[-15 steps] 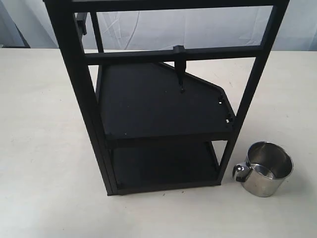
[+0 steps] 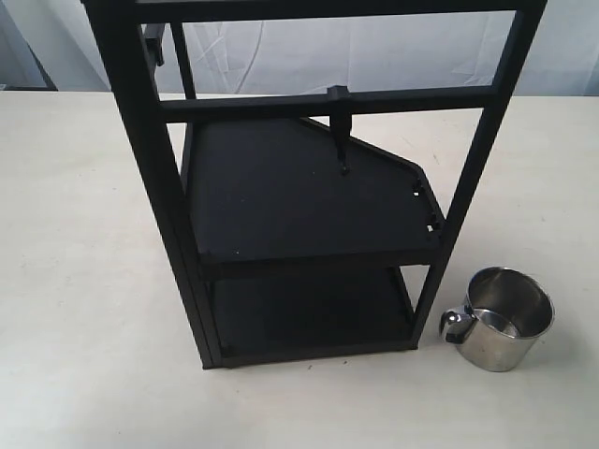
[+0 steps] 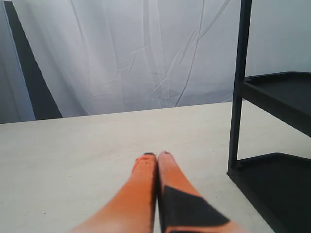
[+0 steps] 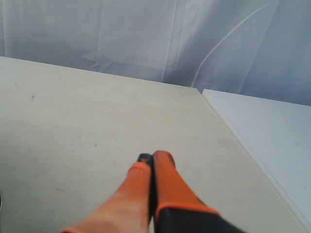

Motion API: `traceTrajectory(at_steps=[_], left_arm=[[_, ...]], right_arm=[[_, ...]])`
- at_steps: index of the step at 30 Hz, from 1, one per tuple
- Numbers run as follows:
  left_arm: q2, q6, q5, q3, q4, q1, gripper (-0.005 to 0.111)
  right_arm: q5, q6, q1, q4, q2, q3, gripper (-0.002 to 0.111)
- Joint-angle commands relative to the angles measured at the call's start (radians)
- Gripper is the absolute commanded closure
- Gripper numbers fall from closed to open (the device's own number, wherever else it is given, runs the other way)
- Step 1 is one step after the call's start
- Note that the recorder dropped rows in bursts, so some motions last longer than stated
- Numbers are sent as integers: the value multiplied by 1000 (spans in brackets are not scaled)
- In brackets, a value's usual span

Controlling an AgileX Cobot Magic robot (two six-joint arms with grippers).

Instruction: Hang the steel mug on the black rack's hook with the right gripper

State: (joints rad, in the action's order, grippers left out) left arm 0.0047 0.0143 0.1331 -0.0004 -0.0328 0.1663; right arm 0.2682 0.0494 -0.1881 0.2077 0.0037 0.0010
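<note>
The steel mug (image 2: 506, 319) stands upright on the table just right of the black rack (image 2: 281, 187), its loop handle turned toward the rack's front right post. The hook (image 2: 342, 140) hangs from the rack's upper crossbar, with nothing on it. Neither gripper shows in the exterior view. In the right wrist view my right gripper (image 4: 153, 156) is shut with nothing between its orange fingers, over bare table; only a sliver of the mug is in that view, at the left edge. My left gripper (image 3: 157, 155) is also shut and empty, with the rack's post (image 3: 239, 87) to one side.
The rack's two dark shelves (image 2: 299, 201) fill the middle of the exterior view. A white curtain (image 4: 146, 34) hangs behind the table. The table's edge (image 4: 243, 141) runs near the right gripper, with a white surface beyond it.
</note>
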Motion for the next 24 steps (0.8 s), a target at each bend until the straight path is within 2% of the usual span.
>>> traceTrajectory(at_steps=[1,5,7,9,16,21,24], left_arm=[[-5,2,-5,0,1,5,105],[-5,2,-5,0,1,5,105],[-5,2,-5,0,1,5,105],[-5,2,-5,0,1,5,105],[-5,2,-5,0,1,5,105],[-5,2,-5,0,1,5,105],[-5,2,-5,0,1,5,105]], right_arm=[[-13,3,1,11,-4,-1,108],[-13,3,1,9,-4,-1,108],[-17,10,1,179,-4,-1,108],[-125,-4,1,261,-4,-1,108],[-708,-136,1,-66,-4,-1,108],[-975,-136,1,-107,-4,-1,108],[-1048,-247,1,-159,-4,-1,108]])
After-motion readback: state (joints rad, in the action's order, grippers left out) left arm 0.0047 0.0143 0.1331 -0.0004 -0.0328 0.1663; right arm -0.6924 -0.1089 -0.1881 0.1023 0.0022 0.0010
